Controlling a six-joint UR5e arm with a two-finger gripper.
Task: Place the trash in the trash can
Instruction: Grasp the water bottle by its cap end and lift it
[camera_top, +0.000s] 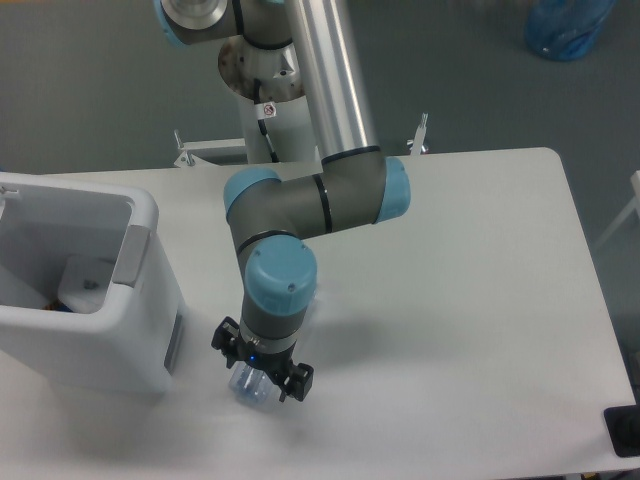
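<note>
Robot lab: pedestal-mounted arm (330, 190), white table (480, 280).

We count: one arm (300, 200). One gripper (260, 374), two fingers (226, 338). One clear plastic item (250, 385) beneath gripper; kind unclear to us. One white bin (95, 300). Inside bin, one pale object (85, 280), maybe more, can't tell. One worktop (470, 300). One blue object (567, 25) on floor beyond worktop.
</note>
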